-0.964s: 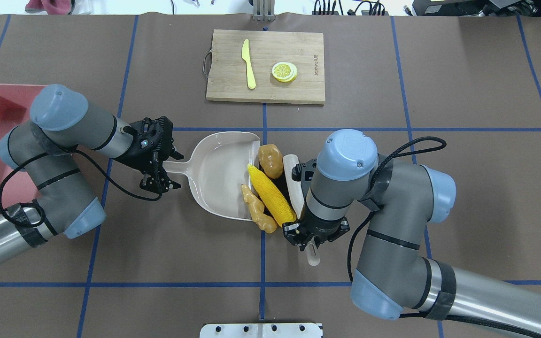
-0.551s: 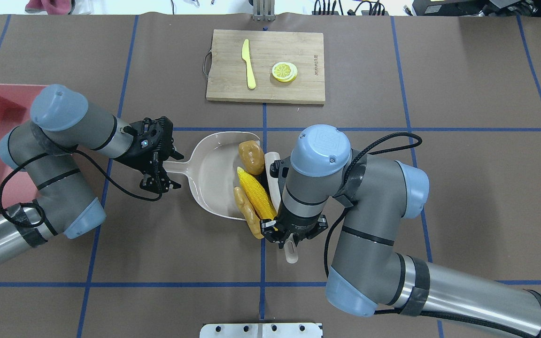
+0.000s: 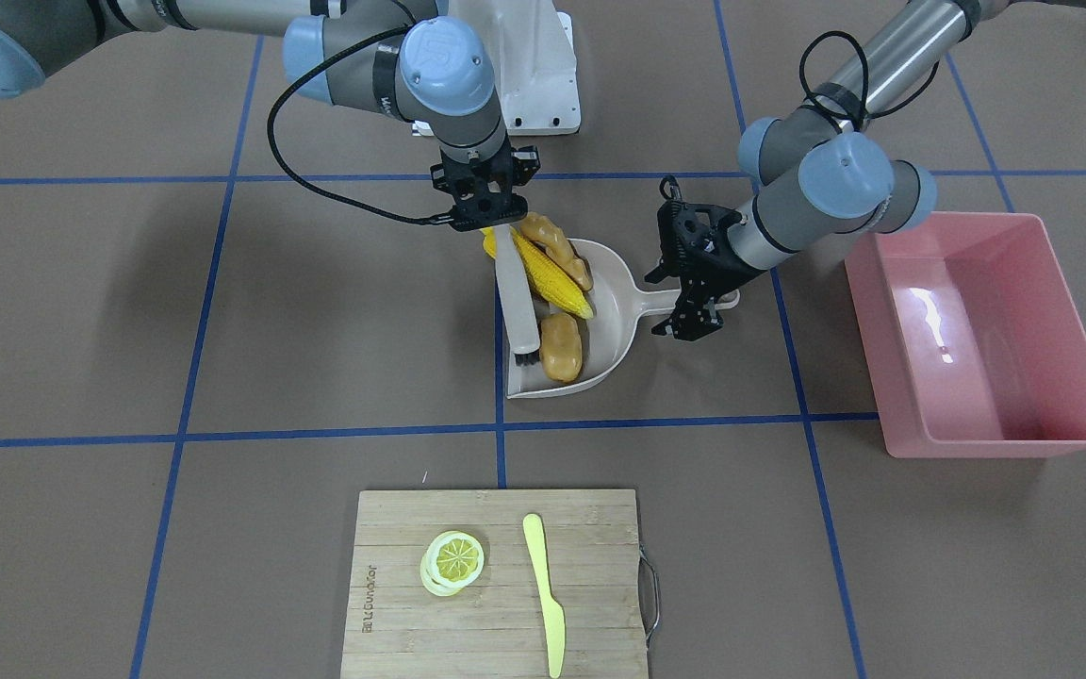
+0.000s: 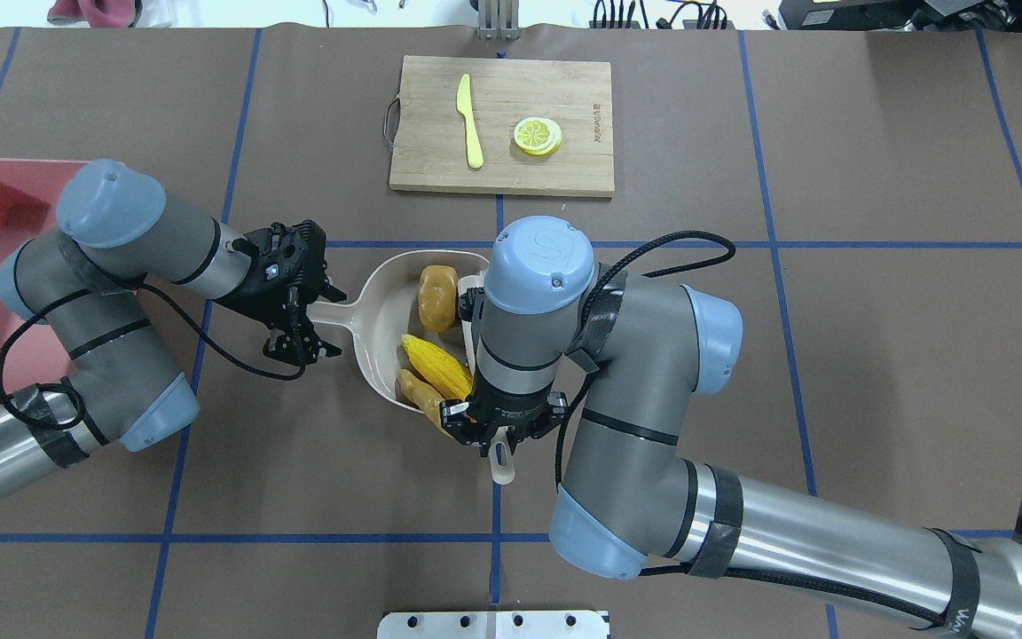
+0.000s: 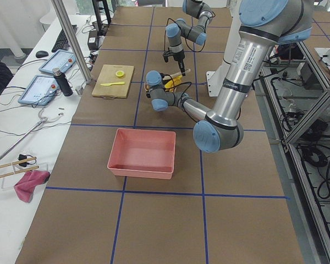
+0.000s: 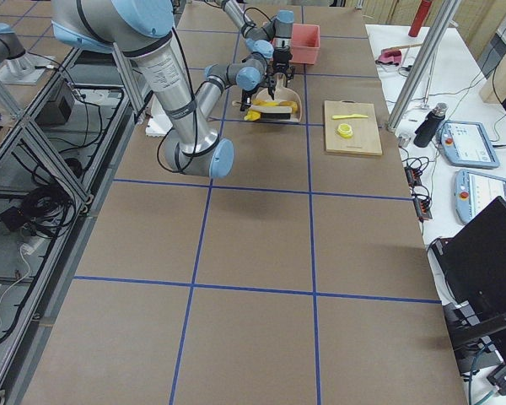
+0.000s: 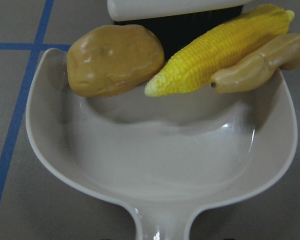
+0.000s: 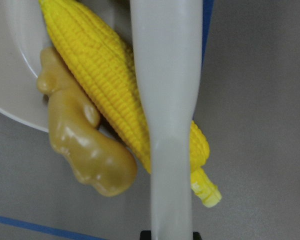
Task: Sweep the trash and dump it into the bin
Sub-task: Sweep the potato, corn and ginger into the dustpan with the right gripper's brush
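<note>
Where the pale handle of the brush (image 3: 517, 292) is clamped between its fingers, the right tool (image 3: 489, 219) is pointed straight down over the near side of the dustpan (image 3: 614, 325), with its arm bent at the elbow and reached in across the middle of the counter (image 3: 222, 330). The brush is laid along the dustpan's open mouth, its dark bristles set against the trash. The potato (image 3: 562, 347) is seen inside the pan at the far corner of the mouth. The corn cob (image 3: 552, 273) is lain slantwise beside the brush, and the ginger root (image 3: 557, 243) is pressed along the cob's other side. In the right wrist view the stalk end of the cob and the thick end of the ginger root are shown hanging past the pan's rim, over bare counter. The left tool (image 3: 697, 309) is held low and pointed mostly downward on a folded arm, its fingers set either side of the dustpan's handle; whether they press on it cannot be told. The bin (image 3: 995, 438) is placed well apart on the robot's left, with open brown counter between it and the pan. A wooden cutting board (image 3: 392, 613) with a lemon slice (image 3: 453, 561) and a knife (image 3: 545, 594) is set well beyond the pan. The counter is marked with blue tape lines, and a white side desk with tablets is seen in the side views.
</note>
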`<state>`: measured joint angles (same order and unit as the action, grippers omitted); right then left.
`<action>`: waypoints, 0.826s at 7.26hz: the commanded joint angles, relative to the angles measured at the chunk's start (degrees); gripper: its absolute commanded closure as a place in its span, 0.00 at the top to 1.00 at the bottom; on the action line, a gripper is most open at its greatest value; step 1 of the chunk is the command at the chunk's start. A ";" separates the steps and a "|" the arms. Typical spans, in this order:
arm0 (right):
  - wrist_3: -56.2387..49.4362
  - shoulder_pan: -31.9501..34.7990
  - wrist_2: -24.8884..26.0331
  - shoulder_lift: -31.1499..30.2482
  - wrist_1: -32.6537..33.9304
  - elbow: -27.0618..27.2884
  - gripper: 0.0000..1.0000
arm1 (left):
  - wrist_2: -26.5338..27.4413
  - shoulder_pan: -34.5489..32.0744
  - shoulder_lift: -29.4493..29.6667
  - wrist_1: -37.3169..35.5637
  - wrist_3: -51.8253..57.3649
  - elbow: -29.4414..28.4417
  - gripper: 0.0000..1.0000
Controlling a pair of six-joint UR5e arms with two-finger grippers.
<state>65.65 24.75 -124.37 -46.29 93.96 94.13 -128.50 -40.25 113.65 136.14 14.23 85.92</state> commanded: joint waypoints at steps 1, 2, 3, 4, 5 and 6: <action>-0.08 0.74 -0.34 1.37 0.09 -0.61 0.00 | 0.00 0.00 -0.01 0.00 0.01 -0.05 0.80; -0.17 1.52 -0.43 2.16 0.09 -1.31 0.00 | 0.00 0.00 0.08 0.00 0.01 -0.05 0.80; -0.52 2.49 -0.96 3.13 0.00 -2.80 0.00 | 0.00 0.09 0.08 0.00 -0.07 -0.05 0.80; -0.96 3.11 -1.31 3.83 0.00 -3.86 0.00 | 0.00 0.00 0.08 0.00 -0.08 -0.05 0.80; -1.66 4.77 -3.58 3.67 0.09 -3.87 0.00 | 0.00 0.00 0.08 0.00 -0.08 -0.05 0.80; -2.53 6.96 -6.64 3.32 0.17 -3.78 0.00 | 0.00 0.00 0.08 0.00 -0.08 -0.05 0.80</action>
<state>64.09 29.34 -127.82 -42.78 94.03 90.46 -128.50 -40.23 113.73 136.14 14.15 85.87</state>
